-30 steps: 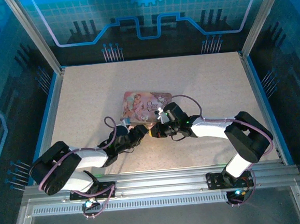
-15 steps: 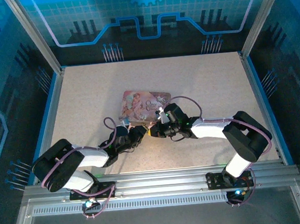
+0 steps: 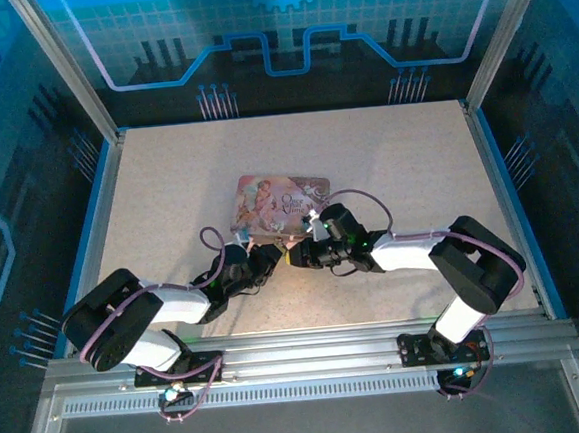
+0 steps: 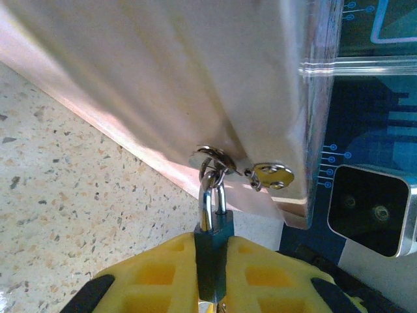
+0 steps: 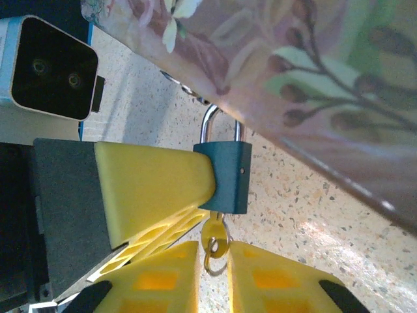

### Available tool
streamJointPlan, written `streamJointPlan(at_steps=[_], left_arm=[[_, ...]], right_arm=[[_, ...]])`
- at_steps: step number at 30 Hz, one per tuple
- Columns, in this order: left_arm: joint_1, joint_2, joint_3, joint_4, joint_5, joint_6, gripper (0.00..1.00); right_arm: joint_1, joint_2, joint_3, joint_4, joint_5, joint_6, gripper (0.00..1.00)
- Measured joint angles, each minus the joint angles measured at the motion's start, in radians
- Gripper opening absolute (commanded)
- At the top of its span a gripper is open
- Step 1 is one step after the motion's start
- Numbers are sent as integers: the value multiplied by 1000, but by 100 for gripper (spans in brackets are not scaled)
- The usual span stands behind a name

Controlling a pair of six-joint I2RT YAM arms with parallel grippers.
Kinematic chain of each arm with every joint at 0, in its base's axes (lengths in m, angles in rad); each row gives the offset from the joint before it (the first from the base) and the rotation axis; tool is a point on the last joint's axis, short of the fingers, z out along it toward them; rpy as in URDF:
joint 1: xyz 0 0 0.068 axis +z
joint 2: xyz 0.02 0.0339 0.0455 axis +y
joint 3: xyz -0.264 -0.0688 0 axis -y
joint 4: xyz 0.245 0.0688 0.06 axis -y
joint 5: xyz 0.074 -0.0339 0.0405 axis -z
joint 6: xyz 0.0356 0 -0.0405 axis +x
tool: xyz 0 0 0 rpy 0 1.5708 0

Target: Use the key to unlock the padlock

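Since the earlier overhead view little has been changed. Both arms have been shifted only slightly, and the two claws are still met nose to nose at the centre of the table (image 3: pixel 395 158), just below the lower edge of the pink tin (image 3: pixel 273 200).

The left gripper (image 4: pixel 212 251) is seen at the bottom centre of its own view, nearly closed and clamped on the body of the padlock (image 5: pixel 229 175), which is thereby held steady. The shackle (image 4: pixel 212 189) is threaded through a small metal ring (image 4: pixel 212 156) on the tin's edge.

The right gripper (image 5: pixel 214 261), at the bottom of its own view, is held narrowly apart with the key (image 5: pixel 214 242) between its fingers. Whether the key is actually pinched cannot be told.

The key is seated in the underside of the padlock, so fetching and inserting can be judged done. The shackle appears still seated in the body. The turn of the key and the release of the shackle are therefore judged to be left.
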Motion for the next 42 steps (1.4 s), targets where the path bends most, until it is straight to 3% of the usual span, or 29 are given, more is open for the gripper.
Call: streamJointPlan(at_steps=[3,9,15,19,24,29,36,42], left_arm=[[-3,0,0,0,-8,0,6],[-5,0,0,0,-11,0,6],[-10,-1,0,-1,-21,-18,5],[-10,-8,0,-8,-24,-37,4],[-11,-28,0,-32,-24,-56,3],[-11,-65,0,-77,-32,-76,2],[-11,-99,0,-118,-35,-79,2],[-11,-110,0,-138,-34,-80,1]], right_arm=[[0,-20,-15,3,2,-5,24],[1,-120,-44,-39,35,-87,39],[18,-277,-51,-146,123,-282,58],[85,-334,-29,-240,229,-470,70],[220,-338,25,-330,424,-739,72],[277,-335,29,-335,562,-1009,72],[295,-320,-39,-237,639,-1323,71],[299,-249,-44,-154,674,-1435,69]])
